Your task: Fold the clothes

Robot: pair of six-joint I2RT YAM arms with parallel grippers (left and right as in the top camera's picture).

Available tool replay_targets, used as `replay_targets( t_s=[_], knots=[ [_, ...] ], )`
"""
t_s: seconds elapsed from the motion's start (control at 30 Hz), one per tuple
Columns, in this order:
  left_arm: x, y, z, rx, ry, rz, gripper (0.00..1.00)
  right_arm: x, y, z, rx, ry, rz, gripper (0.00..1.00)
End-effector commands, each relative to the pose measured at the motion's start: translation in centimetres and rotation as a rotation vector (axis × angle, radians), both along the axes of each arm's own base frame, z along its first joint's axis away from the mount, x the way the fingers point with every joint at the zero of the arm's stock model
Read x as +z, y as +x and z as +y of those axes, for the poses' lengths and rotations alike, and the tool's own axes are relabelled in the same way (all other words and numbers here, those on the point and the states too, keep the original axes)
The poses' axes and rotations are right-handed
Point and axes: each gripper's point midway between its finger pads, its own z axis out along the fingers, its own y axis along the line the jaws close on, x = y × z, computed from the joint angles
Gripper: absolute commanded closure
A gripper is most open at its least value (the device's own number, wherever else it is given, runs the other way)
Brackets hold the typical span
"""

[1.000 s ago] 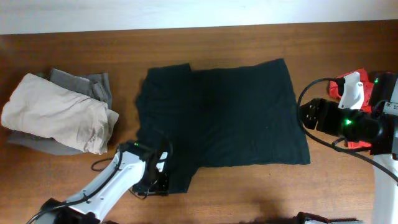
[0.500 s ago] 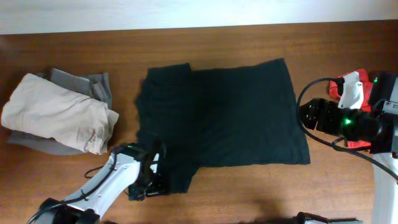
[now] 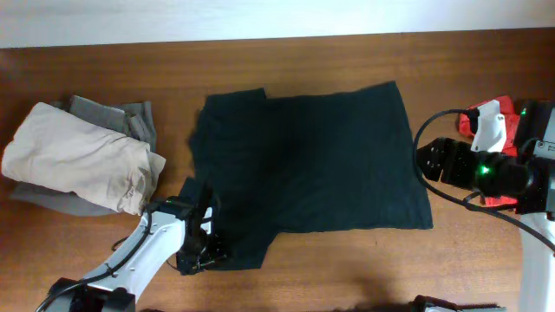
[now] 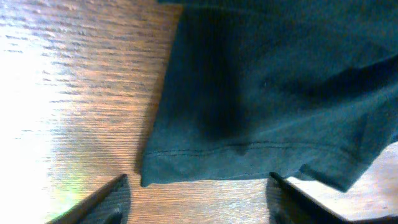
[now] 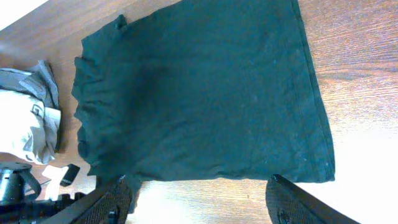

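Overhead: black T-shirt spread flat, one edge wrinkled.

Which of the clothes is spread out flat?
The black T-shirt mid-table. The beige one and grey one sit heaped together; the red one is mostly hidden.

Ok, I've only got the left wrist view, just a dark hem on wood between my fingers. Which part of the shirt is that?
Observer: The sleeve nearest the robot on the black T-shirt. The rest of it lies spread out beyond.
Operator: Anything beside me to avoid?
Observer: A beige garment lies on a grey garment, piled to your left and apart from the shirt.
Operator: And the other arm?
Observer: The right gripper hangs open beside the shirt's bottom hem, holding nothing.
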Motion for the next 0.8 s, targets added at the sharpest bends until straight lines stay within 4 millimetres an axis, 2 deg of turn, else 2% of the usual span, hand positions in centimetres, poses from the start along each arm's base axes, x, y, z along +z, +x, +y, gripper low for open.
replay_targets(
  t_s=[0.0,0.13,0.17,0.2,0.3,0.4,0.5,0.57,0.63,0.77],
  knots=[
    [-0.1,-0.4,-0.1,0.011,-0.014,0.014,0.45,-0.3,0.0,-0.3,0.001,-0.015,0.007,0.27],
    [-0.3,-0.7,-0.1,0.019,-0.013,0.027,0.46,-0.3,-0.1,-0.3,0.001,-0.014,0.009,0.27],
    [-0.4,-0.9,0.0,0.031,-0.008,0.035,0.43,-0.3,-0.1,-0.3,0.001,-0.014,0.010,0.27],
    [-0.5,-1.1,0.0,0.046,-0.005,0.043,0.36,-0.3,-0.1,-0.3,0.001,-0.013,0.010,0.27],
    [-0.7,-1.4,0.1,0.088,0.007,0.059,0.26,-0.4,-0.2,-0.3,0.001,-0.013,0.013,0.27],
    [-0.8,-1.3,0.1,0.106,0.008,0.056,0.22,-0.4,-0.2,-0.3,0.001,-0.013,0.013,0.27],
    [-0.8,-1.2,0.0,0.127,0.011,0.059,0.23,-0.4,-0.2,-0.3,0.001,-0.013,0.013,0.27],
    [-0.8,-1.2,0.0,0.128,0.008,0.060,0.33,-0.4,-0.2,-0.3,0.001,-0.013,0.013,0.27],
    [-0.8,-1.1,0.0,0.129,0.006,0.056,0.37,-0.4,-0.2,-0.3,0.001,-0.013,0.013,0.27],
    [-0.9,-0.3,0.6,0.171,0.003,0.039,0.37,-0.4,-0.2,-0.3,0.001,-0.013,0.013,0.29]
  ],
)
